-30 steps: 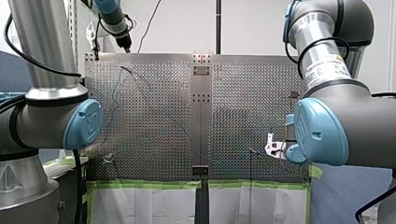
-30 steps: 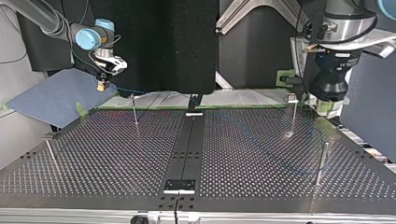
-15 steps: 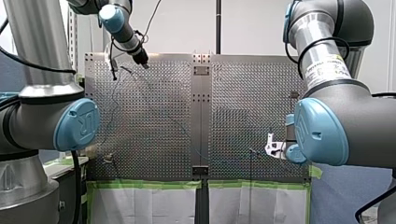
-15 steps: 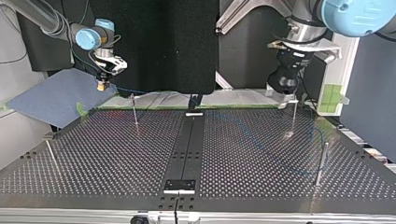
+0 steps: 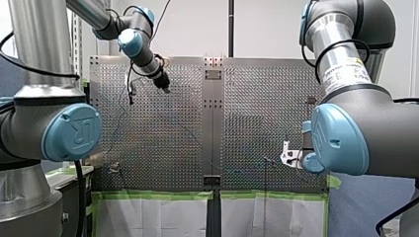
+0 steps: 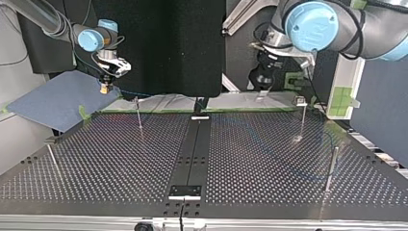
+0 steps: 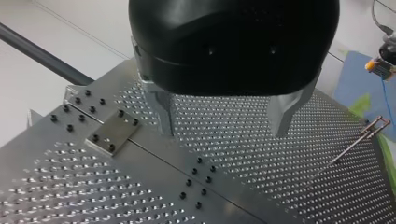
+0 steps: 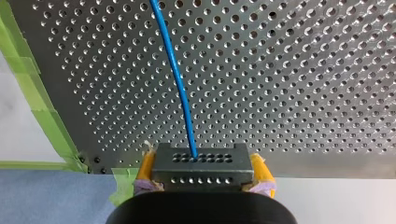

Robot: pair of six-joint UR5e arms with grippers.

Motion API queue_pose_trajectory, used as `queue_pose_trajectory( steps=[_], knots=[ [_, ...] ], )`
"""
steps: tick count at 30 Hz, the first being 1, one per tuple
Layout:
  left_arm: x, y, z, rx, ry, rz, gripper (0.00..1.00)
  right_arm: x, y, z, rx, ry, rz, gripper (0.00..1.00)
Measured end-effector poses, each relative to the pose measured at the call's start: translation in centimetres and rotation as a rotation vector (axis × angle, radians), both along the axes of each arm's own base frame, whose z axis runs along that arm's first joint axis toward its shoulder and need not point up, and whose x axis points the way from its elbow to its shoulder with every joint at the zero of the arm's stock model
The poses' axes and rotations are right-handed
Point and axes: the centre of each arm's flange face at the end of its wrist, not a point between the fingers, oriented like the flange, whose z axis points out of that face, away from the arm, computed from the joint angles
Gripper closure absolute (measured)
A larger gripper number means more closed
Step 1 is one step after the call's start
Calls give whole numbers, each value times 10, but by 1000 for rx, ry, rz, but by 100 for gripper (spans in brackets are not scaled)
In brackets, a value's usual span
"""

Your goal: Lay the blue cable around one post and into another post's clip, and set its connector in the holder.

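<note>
My right gripper (image 8: 204,161) is clamped, its yellow pads (image 8: 146,164) pressing both ends of a dark, boxy connector (image 8: 203,167) dotted with small holes. The smooth blue cable (image 8: 180,84) runs from it over the shiny perforated metal table (image 8: 303,70). My left gripper (image 7: 223,131) hangs above the table, bare metal fingers (image 7: 164,116) wide apart and empty, near a thin post (image 7: 355,142).

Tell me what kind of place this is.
Probably a robotics lab test bench: robot arms over a perforated metal table, green tape along its edge, thin posts standing on it.
</note>
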Motion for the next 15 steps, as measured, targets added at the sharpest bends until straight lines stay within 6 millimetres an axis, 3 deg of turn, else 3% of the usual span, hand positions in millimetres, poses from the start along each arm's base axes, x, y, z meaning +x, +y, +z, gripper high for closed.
queue_pose_trajectory(
  steps=[10, 15],
  knots=[
    [8, -36, -34, 19, -1, -43, 0, 0, 0, 0, 1, -6, 0, 83],
    [3, -57, -61, 2, 27, -97, 0, 0, 0, 0, 1, -6, 0, 83]
  ],
)
